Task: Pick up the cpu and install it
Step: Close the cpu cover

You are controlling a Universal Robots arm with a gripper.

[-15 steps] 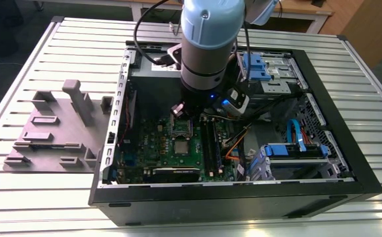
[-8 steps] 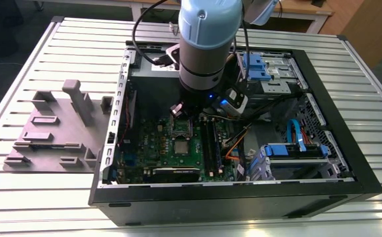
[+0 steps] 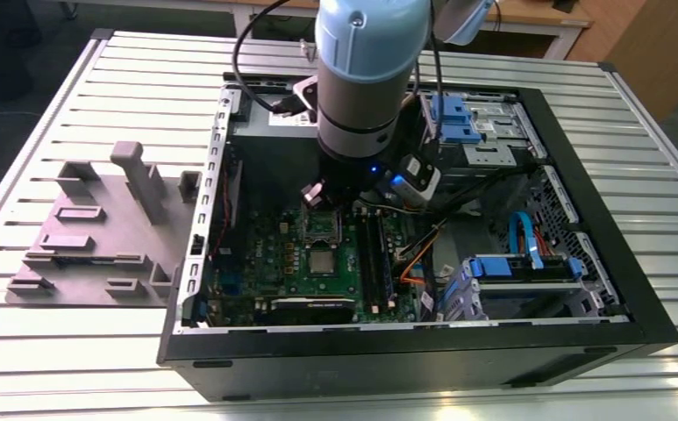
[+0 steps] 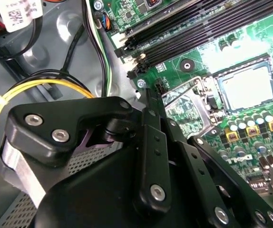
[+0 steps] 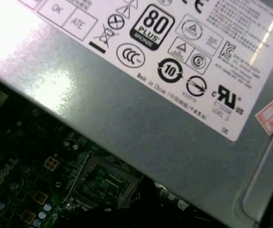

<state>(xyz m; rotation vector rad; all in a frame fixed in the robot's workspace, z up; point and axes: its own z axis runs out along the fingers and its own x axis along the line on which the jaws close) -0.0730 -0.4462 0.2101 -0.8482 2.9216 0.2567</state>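
The cpu (image 3: 318, 260) lies flat on the green motherboard (image 3: 271, 267), silvery top up, in the socket, just beside its open metal frame (image 3: 320, 226) on the side toward the case wall nearest the exterior camera. Nothing grips it. In the second wrist view the cpu (image 4: 247, 89) sits inside a dark square border, with a row of small capacitors along one edge, and the socket's open metal frame lies between it and the gripper (image 4: 146, 92). The gripper's tip hangs low over the board near one corner of the open metal frame, apart from the cpu; the gripper is closed.

Long black memory slots (image 4: 193, 26) run alongside the socket. A grey power supply (image 5: 141, 123) with a white label stands close to the socket at the far end of the board. The arm (image 3: 368, 79) reaches straight down into the open black computer case (image 3: 432, 355), which lies on its side on the slatted metal surface (image 3: 139, 88). A grey plastic fixture (image 3: 93, 232) with upright blocks rests on the surface at the exterior view's left, just beside the case.
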